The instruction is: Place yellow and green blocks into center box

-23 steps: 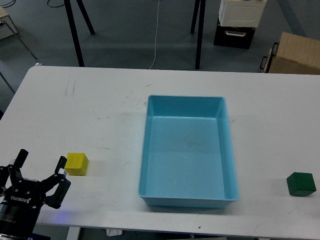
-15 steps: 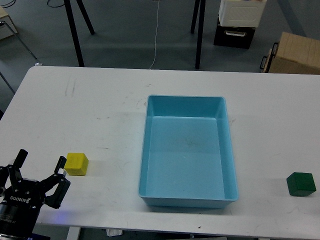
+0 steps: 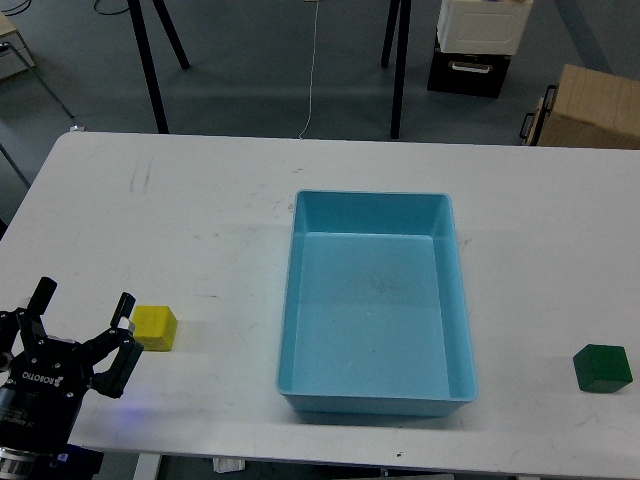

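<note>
A yellow block (image 3: 155,327) lies on the white table (image 3: 200,230) at the front left. A green block (image 3: 602,367) lies at the front right. A light blue box (image 3: 375,305) stands in the middle and is empty. My left gripper (image 3: 82,305) is open at the front left corner, its fingers spread, one fingertip (image 3: 124,305) just left of the yellow block and apart from it. It holds nothing. My right gripper is out of view.
Black stand legs (image 3: 150,65) and a cable stand on the floor behind the table. A wooden cabinet (image 3: 590,108) and a white-and-black case (image 3: 480,40) are at the back right.
</note>
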